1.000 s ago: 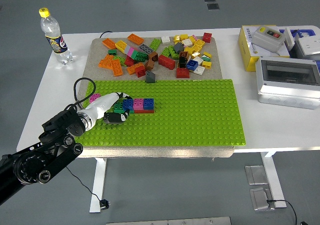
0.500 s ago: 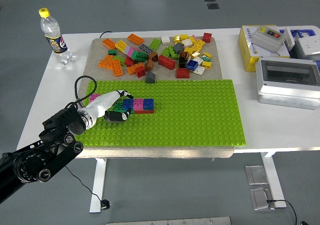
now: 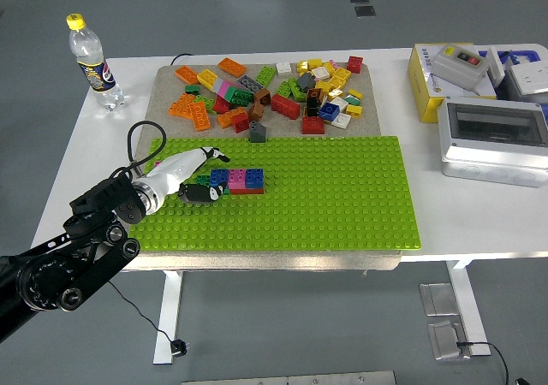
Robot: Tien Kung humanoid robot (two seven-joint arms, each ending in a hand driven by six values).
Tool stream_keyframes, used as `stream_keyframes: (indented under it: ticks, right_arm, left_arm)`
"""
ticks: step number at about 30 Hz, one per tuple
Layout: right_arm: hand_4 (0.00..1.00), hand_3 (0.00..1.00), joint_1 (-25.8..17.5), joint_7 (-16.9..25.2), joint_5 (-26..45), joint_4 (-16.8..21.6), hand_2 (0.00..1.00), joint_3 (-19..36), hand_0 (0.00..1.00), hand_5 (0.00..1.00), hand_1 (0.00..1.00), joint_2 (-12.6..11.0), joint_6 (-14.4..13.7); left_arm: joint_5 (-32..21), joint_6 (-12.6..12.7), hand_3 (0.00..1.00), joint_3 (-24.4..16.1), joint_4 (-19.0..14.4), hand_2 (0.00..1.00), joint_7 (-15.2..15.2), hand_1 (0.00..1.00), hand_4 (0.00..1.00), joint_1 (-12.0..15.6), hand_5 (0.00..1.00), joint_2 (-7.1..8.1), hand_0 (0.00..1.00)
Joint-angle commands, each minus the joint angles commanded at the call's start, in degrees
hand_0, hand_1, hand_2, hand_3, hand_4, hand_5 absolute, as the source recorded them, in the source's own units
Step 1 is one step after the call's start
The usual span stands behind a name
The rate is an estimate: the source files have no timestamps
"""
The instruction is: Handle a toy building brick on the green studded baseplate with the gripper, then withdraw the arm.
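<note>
One robot hand point(image 3: 195, 173), the left, reaches over the green studded baseplate point(image 3: 342, 197) near its left edge, white fingers point(image 3: 208, 155) loosely spread and gripping nothing. Just beside its fingertips a short row of three bricks point(image 3: 237, 180) — blue, pink, blue on a red base — sits pressed onto the baseplate. One loose pile of bricks point(image 3: 274, 90) lies toward the surface's far edge. One water bottle point(image 3: 92, 61) stands at the far left corner.

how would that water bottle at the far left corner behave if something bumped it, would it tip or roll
The water bottle stands upright, tall and narrow, so a bump near its yellow cap would probably tip it. Its round body would then likely roll on the white table. It looks like thin clear plastic, so probably light and slightly squashy.
</note>
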Motion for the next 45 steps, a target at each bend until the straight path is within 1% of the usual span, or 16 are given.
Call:
stream_keyframes:
  ticks: [1,2,7,8,11,13,14,19,20,28,37,38,45]
  right_arm:
    - [0.534,0.722,0.00,0.01,0.02,0.00,0.747,-0.01,0.711,0.727,0.691,-0.02,-0.01]
    - [0.535,0.722,0.00,0.02,0.06,-0.01,0.747,-0.03,0.710,0.727,0.691,-0.05,-0.01]
    - [0.535,0.722,-0.11,0.11,0.08,-0.04,0.747,0.12,0.710,0.727,0.691,-0.24,-0.08]
    - [0.535,0.722,-0.13,0.13,0.04,-0.04,0.744,0.17,0.714,0.727,0.690,-0.27,-0.11]
    - [0.535,0.722,-0.20,0.20,-0.08,-0.03,0.744,0.26,0.714,0.727,0.690,-0.32,-0.21]
    - [0.535,0.722,-0.24,0.23,-0.08,-0.02,0.744,0.28,0.714,0.727,0.690,-0.33,-0.25]
    - [0.535,0.721,-0.26,0.25,-0.07,-0.01,0.744,0.28,0.713,0.727,0.689,-0.32,-0.28]
    - [0.535,0.721,-0.28,0.29,0.09,0.01,0.744,0.18,0.713,0.727,0.689,-0.28,-0.33]
    - [0.535,0.721,-0.28,0.28,0.13,0.01,0.744,0.12,0.713,0.726,0.689,-0.27,-0.33]
    - [0.535,0.720,-0.38,0.24,0.24,0.00,0.743,-0.14,0.713,0.726,0.688,-0.16,-0.30]
    - [0.534,0.721,-0.43,0.25,0.17,0.03,0.744,-0.05,0.713,0.724,0.689,-0.07,-0.26]
    - [0.535,0.719,-0.44,0.25,0.17,0.04,0.744,-0.03,0.713,0.726,0.689,-0.07,-0.25]
    - [0.535,0.719,-0.54,0.26,0.17,0.04,0.744,0.04,0.712,0.728,0.689,-0.03,-0.20]
  left_arm:
    - [0.17,-0.25,0.867,-0.31,-0.64,0.998,0.39,0.981,0.642,0.11,0.325,0.17,0.998]
    - [0.29,-0.49,0.844,-0.70,-1.38,0.998,0.78,0.981,0.711,0.24,0.391,0.37,0.998]
    - [0.60,-2.07,0.844,-4.12,-7.21,0.998,3.10,0.981,0.711,1.34,0.391,2.24,0.998]
    - [0.75,-2.35,0.734,-4.59,-8.42,0.988,3.52,0.976,0.727,1.49,0.463,2.58,0.998]
    - [1.53,-3.15,0.734,-5.16,-11.68,0.988,4.76,0.976,0.727,1.86,0.463,3.53,0.998]
    - [1.96,-3.38,0.734,-5.06,-12.82,0.988,5.23,0.976,0.727,2.12,0.463,3.83,0.998]
    - [2.32,-3.43,0.682,-4.95,-13.19,0.987,5.45,0.976,0.729,2.27,0.519,3.93,0.998]
    - [4.12,-2.47,0.682,-3.84,-12.85,0.987,5.15,0.976,0.729,2.58,0.519,4.01,0.998]
    - [4.52,-2.11,0.671,-3.57,-12.54,0.989,5.00,0.976,0.735,2.55,0.558,4.00,0.998]
    - [5.26,-0.27,0.665,-2.12,-10.27,0.990,4.03,0.975,0.731,2.32,0.556,3.48,0.998]
    - [5.22,0.26,0.656,-0.91,-7.67,0.989,3.38,0.974,0.730,2.24,0.564,3.02,0.998]
    - [5.18,0.24,0.656,-0.82,-7.45,0.988,3.35,0.976,0.736,2.22,0.586,3.03,0.998]
    - [5.13,0.05,0.656,-0.59,-6.68,0.985,3.35,0.975,0.737,2.18,0.590,3.07,0.998]
